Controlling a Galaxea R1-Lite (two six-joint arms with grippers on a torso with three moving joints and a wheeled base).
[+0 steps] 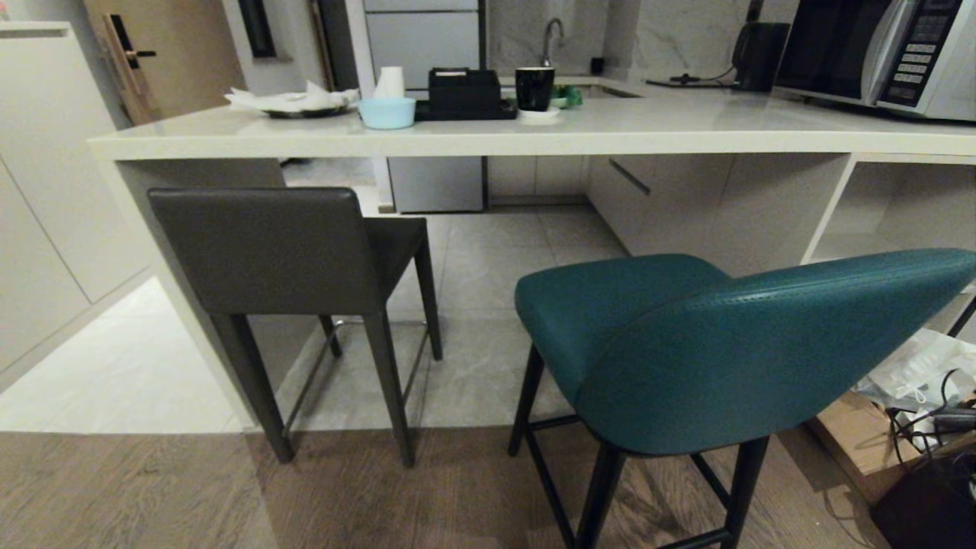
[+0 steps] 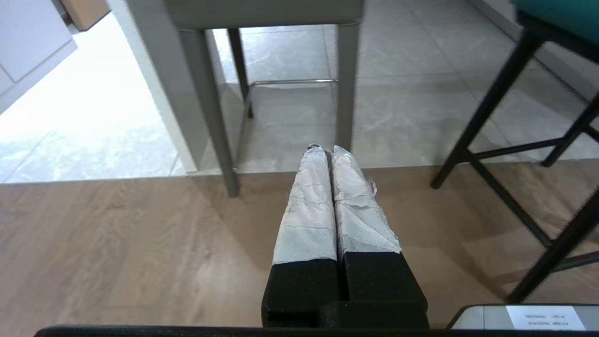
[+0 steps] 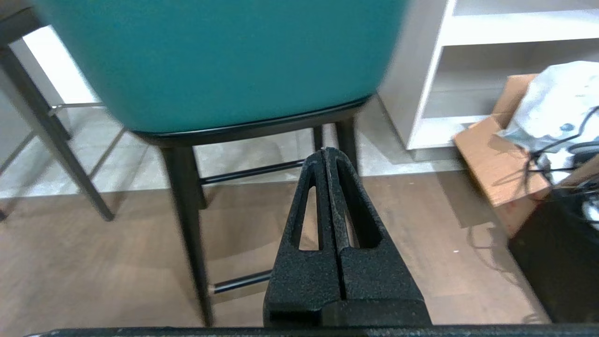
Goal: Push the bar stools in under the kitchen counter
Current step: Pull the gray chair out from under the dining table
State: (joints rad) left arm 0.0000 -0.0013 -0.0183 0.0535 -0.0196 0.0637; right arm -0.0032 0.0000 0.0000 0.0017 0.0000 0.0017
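Two bar stools stand in front of the kitchen counter [image 1: 534, 141]. The dark grey stool [image 1: 267, 252] is on the left, its seat partly under the slab top. The teal stool [image 1: 732, 343] stands nearer to me on the right, out from the counter, with its curved back toward me. Neither arm shows in the head view. My left gripper [image 2: 327, 150] is shut and empty, low over the wood floor behind the grey stool's legs [image 2: 210, 121]. My right gripper [image 3: 326, 152] is shut and empty, just behind the teal stool's back [image 3: 224, 61] and black legs.
On the counter are a light blue bowl [image 1: 386, 112], a black box [image 1: 463, 93], a dark mug [image 1: 534, 88] and a microwave [image 1: 884, 53]. White shelving [image 3: 491, 56] closes the counter's right end. A cardboard box with bags and cables [image 1: 907, 412] lies on the floor at right.
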